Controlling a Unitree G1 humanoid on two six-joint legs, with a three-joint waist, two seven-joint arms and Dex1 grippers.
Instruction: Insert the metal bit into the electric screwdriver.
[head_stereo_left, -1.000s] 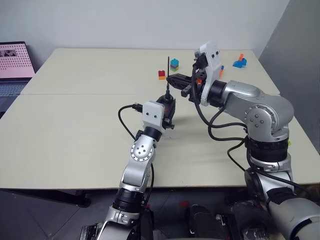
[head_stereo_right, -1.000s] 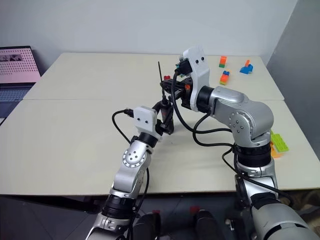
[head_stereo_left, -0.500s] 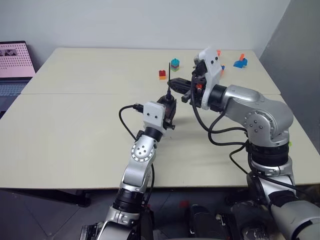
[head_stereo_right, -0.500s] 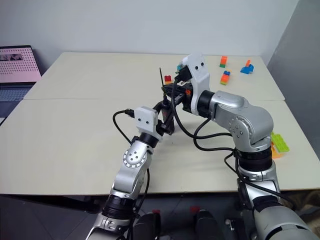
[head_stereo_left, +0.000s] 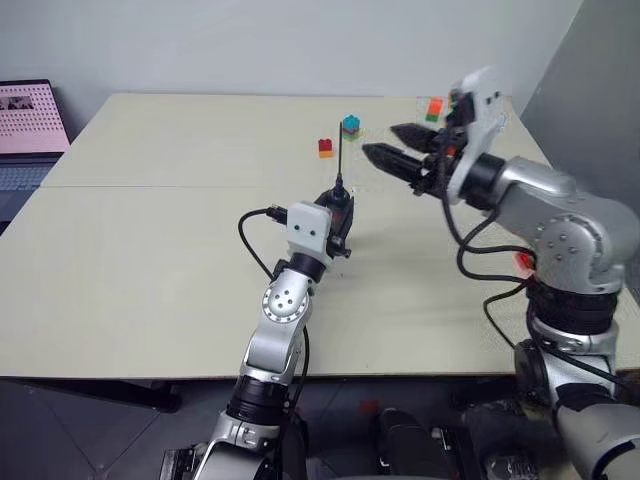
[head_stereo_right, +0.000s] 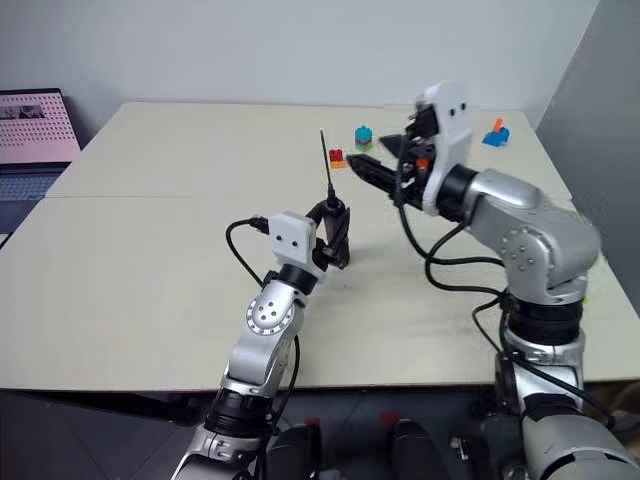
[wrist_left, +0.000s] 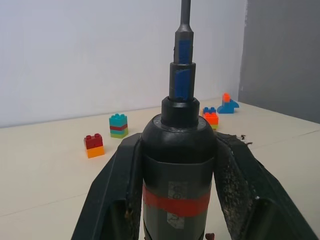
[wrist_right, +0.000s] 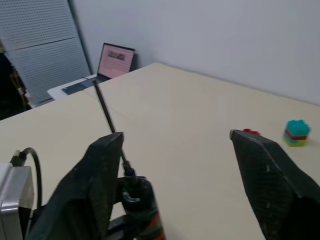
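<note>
Your left gripper (wrist_left: 177, 200) has its jaws clamped on the electric screwdriver (wrist_left: 177, 165), one finger on each side of the dark body at the red band, tool held upright above the tabletop (head_stereo_left: 150, 250). The metal bit (head_stereo_right: 326, 160) sits in the screwdriver's tip and stands straight up out of it as a thin rod; in the left wrist view you can see it rising from the stepped collar with blue marks. Your right gripper (head_stereo_left: 392, 145) is well apart from the bit, off to the right of it and at about the height of its upper end, jaws spread wide and holding nothing; the right wrist view shows the two fingers far apart with the bit and screwdriver tip just beside one of them. On the tabletop behind the tool you have a red-and-orange brick (head_stereo_left: 324, 149) and a teal-topped brick stack (head_stereo_left: 350, 126), with more coloured bricks (head_stereo_right: 496, 133) near the far right corner. Laptop (head_stereo_left: 27, 125) sits at the far left edge, screen lit pink.
</note>
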